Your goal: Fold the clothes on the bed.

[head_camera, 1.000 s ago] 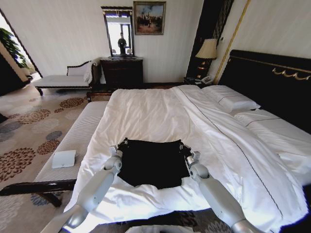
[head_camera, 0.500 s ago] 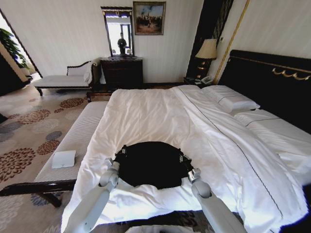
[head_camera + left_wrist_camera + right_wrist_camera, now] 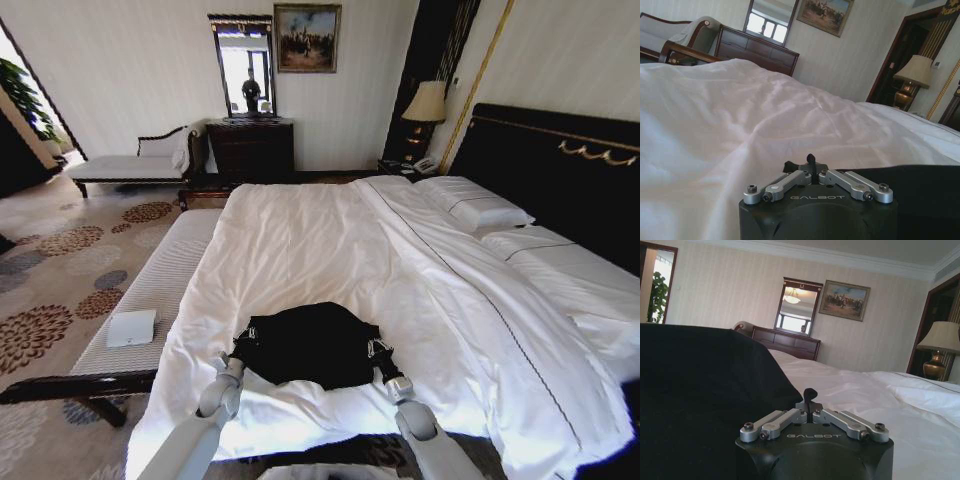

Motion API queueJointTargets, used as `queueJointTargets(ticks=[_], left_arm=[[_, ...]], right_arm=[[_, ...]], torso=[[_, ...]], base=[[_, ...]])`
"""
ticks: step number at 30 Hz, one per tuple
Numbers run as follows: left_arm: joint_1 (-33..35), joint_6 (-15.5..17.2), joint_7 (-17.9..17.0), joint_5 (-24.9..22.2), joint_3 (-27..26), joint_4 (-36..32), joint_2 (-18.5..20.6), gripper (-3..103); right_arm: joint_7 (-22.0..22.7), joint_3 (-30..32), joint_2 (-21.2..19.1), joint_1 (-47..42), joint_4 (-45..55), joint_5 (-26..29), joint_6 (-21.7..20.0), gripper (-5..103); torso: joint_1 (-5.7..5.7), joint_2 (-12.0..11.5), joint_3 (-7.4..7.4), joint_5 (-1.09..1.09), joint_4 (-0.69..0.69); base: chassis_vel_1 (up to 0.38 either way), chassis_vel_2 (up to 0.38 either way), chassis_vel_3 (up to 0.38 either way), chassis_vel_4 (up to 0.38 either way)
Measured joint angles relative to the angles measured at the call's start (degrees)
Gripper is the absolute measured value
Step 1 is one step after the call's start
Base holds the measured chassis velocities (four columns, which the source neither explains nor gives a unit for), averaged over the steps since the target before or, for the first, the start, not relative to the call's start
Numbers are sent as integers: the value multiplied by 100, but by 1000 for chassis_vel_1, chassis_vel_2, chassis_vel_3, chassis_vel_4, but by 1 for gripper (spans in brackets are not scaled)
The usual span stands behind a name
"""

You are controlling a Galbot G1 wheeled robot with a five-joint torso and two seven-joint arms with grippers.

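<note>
The soft black T-shirt [image 3: 308, 345] lies bunched into a rounded, doubled-over heap near the closest long side edge of the big white-sheeted bed [image 3: 330, 240] with the dark headboard, no lettering showing on the side that's up. The left gripper [image 3: 243, 345] sits at the shirt's left corner with its fingers pinched together on the fabric, and over on the right the right gripper [image 3: 378, 350] is clamped onto the opposite corner the same way.
</note>
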Motion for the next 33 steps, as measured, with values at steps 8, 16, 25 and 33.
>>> queueJointTargets(ticks=[8,16,25,33], left_arm=[[407,-43,0,53,-242,-179,1,1],[599,-95,-13,62,-352,-296,-67,1],[863,-142,-27,179,-455,-488,-74,1],[926,-161,-62,240,-589,-622,-64,1]], right_arm=[[91,192,121,-461,140,-130,309,0],[604,335,209,-686,135,-294,591,0],[696,474,291,-910,342,-11,643,0],[687,460,335,-1159,611,-188,711,0]], torso=[[0,0,0,0,0],[1,-1,1,0,0],[0,-1,0,-1,1],[0,-1,0,0,0]], base=[[0,0,0,0],[0,0,0,0],[0,0,0,0],[0,0,0,0]])
